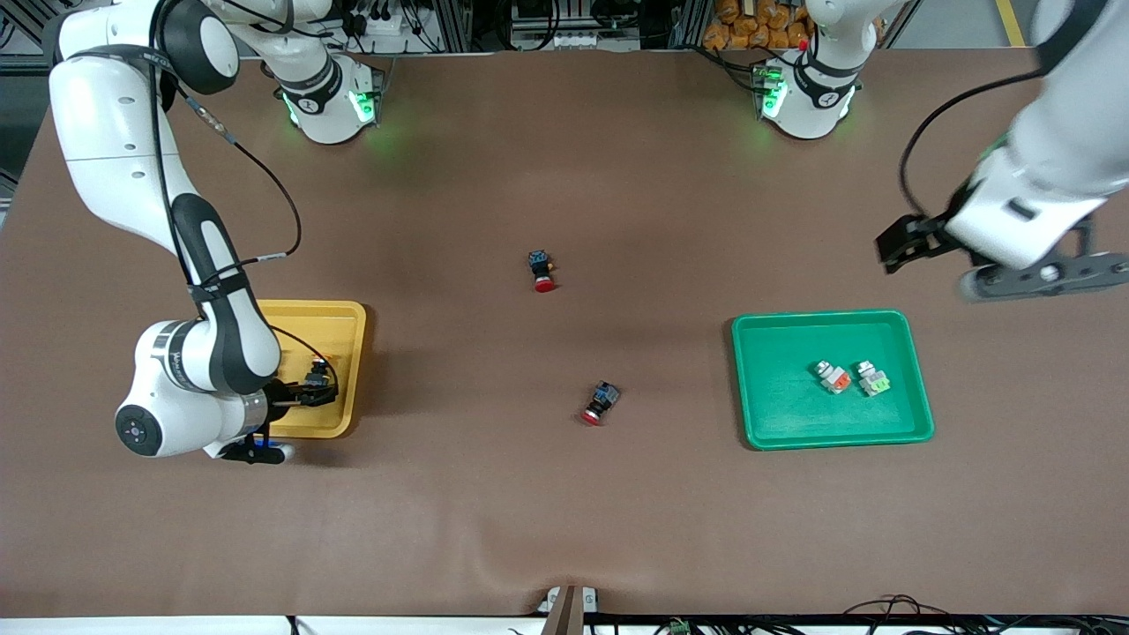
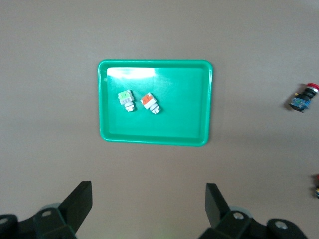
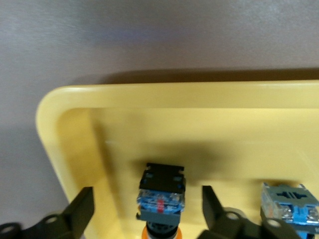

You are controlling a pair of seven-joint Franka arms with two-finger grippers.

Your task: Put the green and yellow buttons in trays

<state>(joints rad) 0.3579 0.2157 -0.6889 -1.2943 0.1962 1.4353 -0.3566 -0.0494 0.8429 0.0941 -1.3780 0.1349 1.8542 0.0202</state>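
Note:
The yellow tray (image 1: 348, 353) lies at the right arm's end of the table. My right gripper (image 1: 316, 390) is low inside it and open. In the right wrist view, a yellow-capped black-and-blue button (image 3: 161, 191) lies on the yellow tray (image 3: 149, 124) between the gripper's (image 3: 148, 195) spread fingers, with a gap on each side. A second black-and-blue button (image 3: 289, 204) lies beside it. The green tray (image 1: 785, 397) holds the orange-blocked silver button (image 1: 832, 377) and the green-blocked one (image 1: 871, 378). My left gripper (image 1: 1045, 275) hangs open and empty above the table beside the green tray (image 2: 174, 124).
Two red-capped black-and-blue switches lie on the brown table between the trays, one (image 1: 542, 270) farther from the front camera and one (image 1: 601, 402) nearer to it. The farther one also shows in the left wrist view (image 2: 304, 98).

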